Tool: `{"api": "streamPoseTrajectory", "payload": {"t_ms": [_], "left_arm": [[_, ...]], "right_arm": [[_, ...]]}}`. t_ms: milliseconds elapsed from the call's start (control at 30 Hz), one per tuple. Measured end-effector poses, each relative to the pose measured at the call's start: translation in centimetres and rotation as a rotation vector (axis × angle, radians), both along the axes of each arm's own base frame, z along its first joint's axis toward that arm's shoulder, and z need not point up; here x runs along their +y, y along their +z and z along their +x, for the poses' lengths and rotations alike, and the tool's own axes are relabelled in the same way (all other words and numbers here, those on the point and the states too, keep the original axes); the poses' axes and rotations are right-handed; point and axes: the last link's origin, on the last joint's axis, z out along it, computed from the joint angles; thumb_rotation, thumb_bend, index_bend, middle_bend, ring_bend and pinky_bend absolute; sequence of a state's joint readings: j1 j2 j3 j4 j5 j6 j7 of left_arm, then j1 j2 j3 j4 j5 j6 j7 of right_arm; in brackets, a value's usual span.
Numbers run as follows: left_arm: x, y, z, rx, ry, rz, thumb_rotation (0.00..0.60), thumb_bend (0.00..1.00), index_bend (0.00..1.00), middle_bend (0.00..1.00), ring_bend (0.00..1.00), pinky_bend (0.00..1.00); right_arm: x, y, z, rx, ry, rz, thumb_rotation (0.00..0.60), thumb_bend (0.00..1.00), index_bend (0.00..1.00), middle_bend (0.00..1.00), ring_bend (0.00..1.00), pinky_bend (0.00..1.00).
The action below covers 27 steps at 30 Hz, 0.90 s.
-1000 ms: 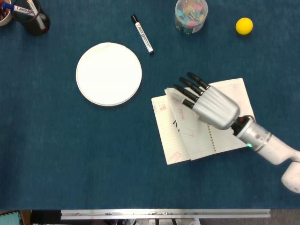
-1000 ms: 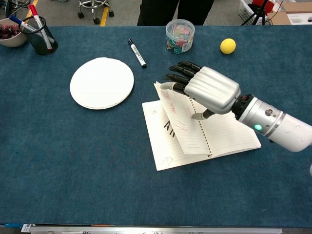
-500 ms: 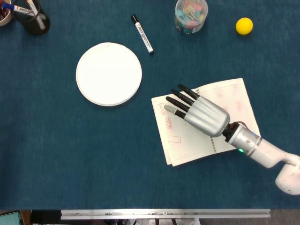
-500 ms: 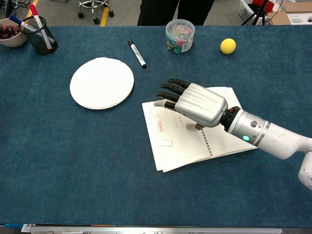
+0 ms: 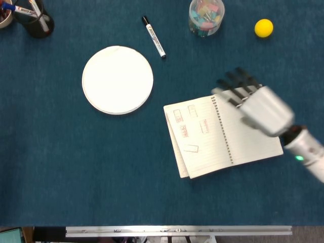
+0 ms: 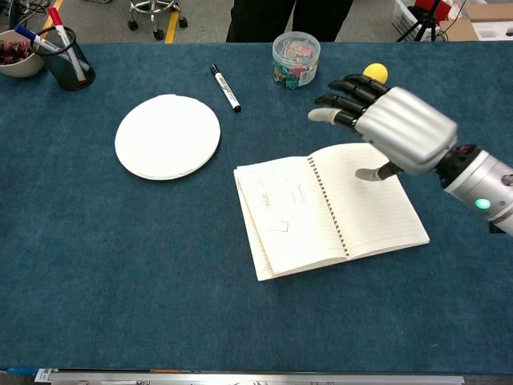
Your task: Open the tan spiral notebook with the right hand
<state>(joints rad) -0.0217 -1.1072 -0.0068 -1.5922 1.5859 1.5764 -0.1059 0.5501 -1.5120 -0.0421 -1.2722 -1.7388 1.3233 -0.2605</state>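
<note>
The spiral notebook lies open and flat on the blue table, its wire spine running down the middle and lined pages showing on both sides. My right hand hovers above the notebook's right page, lifted off the paper, palm down, fingers spread and holding nothing. It looks blurred in the head view. My left hand appears in neither view.
A white round plate lies left of the notebook. A black marker and a clear jar of clips sit at the back, with a yellow ball at the back right. A pen cup stands far left.
My right hand turned a page over to the left and pressed it flat, then rose and drew back to the right. The notebook now lies open and flat.
</note>
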Motion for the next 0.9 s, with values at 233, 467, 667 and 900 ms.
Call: {"api": "streamPoseTrajectory", "payload": {"t_ms": [233, 467, 667, 900], "left_arm": [[0.5, -0.5, 0.2, -0.005, -0.015, -0.006, 0.600, 0.40, 0.20, 0.13, 0.14, 0.20], [0.9, -1.1, 0.6, -0.005, -0.037, -0.012, 0.600, 0.40, 0.20, 0.13, 0.14, 0.20], [0.9, -1.3, 0.9, 0.003, -0.055, -0.013, 0.600, 0.40, 0.20, 0.13, 0.14, 0.20], [0.9, -1.6, 1.3, -0.001, -0.068, -0.016, 0.600, 0.40, 0.20, 0.13, 0.14, 0.20]], "right_arm": [[1.5, 6.1, -4.3, -0.009, -0.173, -0.147, 0.600, 0.00, 0.18, 0.14, 0.04, 0.08], [3.9, 9.7, -7.4, -0.018, -0.314, -0.240, 0.600, 0.08, 0.20, 0.19, 0.07, 0.11], [6.1, 11.7, -9.5, -0.053, -0.422, -0.307, 0.600, 0.08, 0.25, 0.21, 0.08, 0.12], [7.9, 13.3, -10.8, -0.076, -0.481, -0.370, 0.600, 0.08, 0.25, 0.21, 0.08, 0.12]]}}
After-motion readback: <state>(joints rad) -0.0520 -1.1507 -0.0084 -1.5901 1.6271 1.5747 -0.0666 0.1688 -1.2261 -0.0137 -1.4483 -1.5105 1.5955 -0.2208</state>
